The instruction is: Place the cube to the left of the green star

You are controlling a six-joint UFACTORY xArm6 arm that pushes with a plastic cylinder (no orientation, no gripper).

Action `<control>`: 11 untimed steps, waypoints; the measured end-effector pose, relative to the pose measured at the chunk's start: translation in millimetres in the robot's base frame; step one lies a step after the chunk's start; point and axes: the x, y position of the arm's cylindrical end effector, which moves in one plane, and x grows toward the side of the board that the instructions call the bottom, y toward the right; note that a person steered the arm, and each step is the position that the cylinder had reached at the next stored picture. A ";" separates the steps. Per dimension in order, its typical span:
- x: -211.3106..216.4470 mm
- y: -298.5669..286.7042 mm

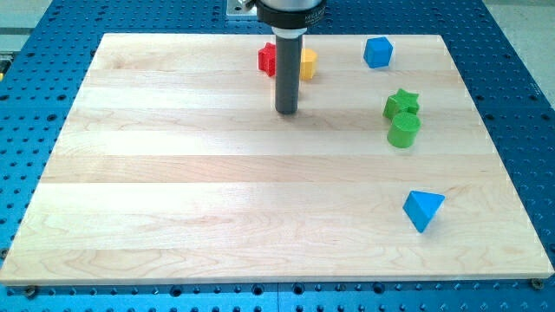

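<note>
A blue cube (378, 52) sits near the view's top right of the wooden board (173, 191). The green star (401, 103) lies below and slightly right of it, touching a green cylinder (403, 131) just beneath. My tip (286, 112) rests on the board well to the left of the green star and below-left of the blue cube, touching no block.
A red block (267, 58) and a yellow block (307, 63) sit at the view's top centre, partly hidden behind the rod. A blue triangular block (422, 209) lies at the lower right. Blue perforated table surrounds the board.
</note>
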 end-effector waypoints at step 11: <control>21.3 142.9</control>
